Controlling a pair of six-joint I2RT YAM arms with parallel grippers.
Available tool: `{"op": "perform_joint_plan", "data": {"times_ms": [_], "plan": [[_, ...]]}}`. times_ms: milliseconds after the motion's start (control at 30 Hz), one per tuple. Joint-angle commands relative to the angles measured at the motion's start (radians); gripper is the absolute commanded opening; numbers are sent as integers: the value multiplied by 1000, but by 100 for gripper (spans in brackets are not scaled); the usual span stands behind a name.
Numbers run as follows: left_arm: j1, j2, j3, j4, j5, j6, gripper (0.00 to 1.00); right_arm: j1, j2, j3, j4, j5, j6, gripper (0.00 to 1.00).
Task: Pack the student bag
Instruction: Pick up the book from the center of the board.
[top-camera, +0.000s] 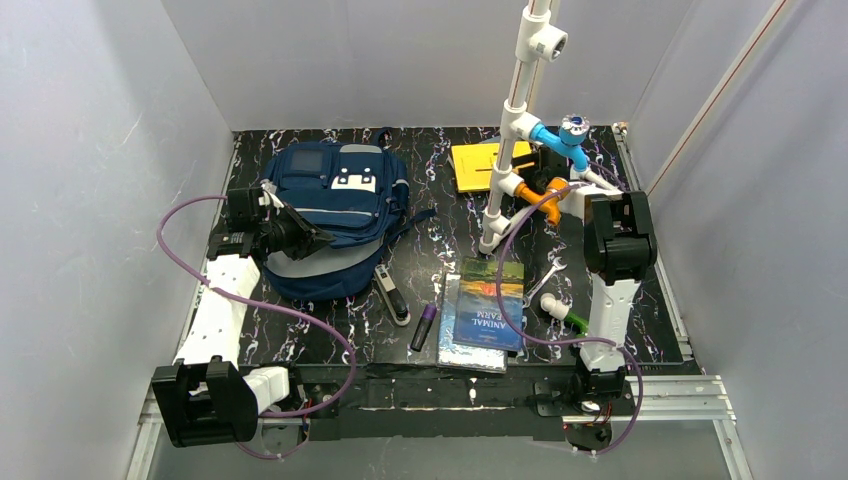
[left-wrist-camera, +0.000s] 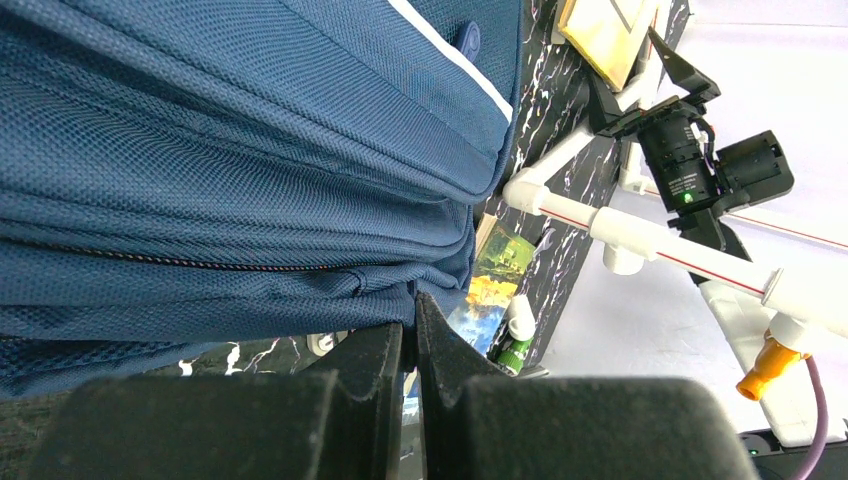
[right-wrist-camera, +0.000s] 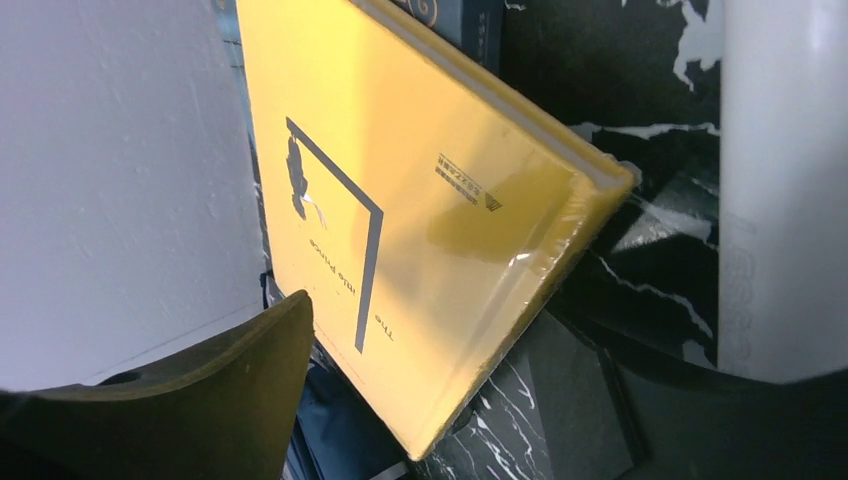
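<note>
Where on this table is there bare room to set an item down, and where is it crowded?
Bare: the back strip between the student bag and the yellow book; also the near-left patch in front of the bag. Crowded: around the pipe frame, wrench and Animal Farm book on the right.

The student bag is laid left of the pipe stand. The Little Prince book is set behind the stand. The Animal Farm book is placed before it, the marker before and leftward, the spanner before and rightward

student bag: matt woven cloth | yellow book: glossy (film-wrapped) | table: marbled, smooth
</note>
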Motion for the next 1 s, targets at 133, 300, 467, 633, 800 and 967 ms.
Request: {"op": "perform_joint_plan", "data": {"times_ms": [133,300,467,633,800,967], "plan": [[-2,-31,16,-4,45,7,0,-6,83,-131,272,34,-20,73],[-2,-29,23,-14,45,7,0,-11,112,-153,333,29,-31,69],[-3,-29,36,-33,35,14,0,-16,144,-152,352,5,-17,66],[-2,-32,45,-47,26,12,0,-21,176,-130,382,-22,-47,45],[-2,-28,54,-56,23,9,0,-46,200,-145,585,-147,-63,17],[-2,-15,81,-96,8,32,0,-79,114,-235,821,-215,-41,1]]}}
